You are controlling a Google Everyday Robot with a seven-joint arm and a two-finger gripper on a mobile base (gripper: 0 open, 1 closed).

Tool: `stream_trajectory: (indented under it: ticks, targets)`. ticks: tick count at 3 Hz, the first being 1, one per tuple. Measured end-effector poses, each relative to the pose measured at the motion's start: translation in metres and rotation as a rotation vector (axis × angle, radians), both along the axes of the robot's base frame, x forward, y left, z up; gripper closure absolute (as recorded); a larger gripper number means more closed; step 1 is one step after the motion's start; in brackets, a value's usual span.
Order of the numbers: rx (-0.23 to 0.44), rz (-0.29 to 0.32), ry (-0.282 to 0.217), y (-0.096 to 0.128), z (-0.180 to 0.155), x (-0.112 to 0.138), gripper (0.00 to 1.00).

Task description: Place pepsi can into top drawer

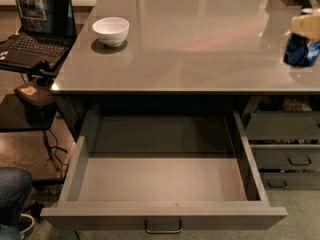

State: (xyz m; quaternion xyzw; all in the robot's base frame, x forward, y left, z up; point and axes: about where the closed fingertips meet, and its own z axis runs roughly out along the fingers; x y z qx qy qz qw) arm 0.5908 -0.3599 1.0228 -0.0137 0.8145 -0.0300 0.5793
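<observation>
At the right edge of the tabletop (200, 49), the hand (306, 30) grips the can (300, 52); the drawer (165, 215) stands open, near.

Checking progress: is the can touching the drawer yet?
Apart. The camera view shows the can over the countertop at far right, beneath the gripper, with bare countertop between it and the open drawer.

We count one pepsi can (301, 52) at the right end of the one grey countertop (200, 44), and one gripper (306, 29) just above it at the right edge. We count one white bowl (110, 31) far left, one laptop (35, 26) beyond the left edge, one open top drawer (165, 215) near us, and three narrower drawers (287, 156) stacked at right.
</observation>
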Motion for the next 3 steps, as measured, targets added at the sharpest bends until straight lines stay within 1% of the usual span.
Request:
stream_trajectory:
  ticks: [1, 2, 3]
  targets:
    - [-0.008, 0.010, -0.074, 0.029, -0.008, -0.038, 1.00]
    - [0.011, 0.039, -0.073, 0.050, -0.038, -0.039, 1.00]
    - [0.011, 0.039, -0.073, 0.049, -0.039, -0.039, 1.00]
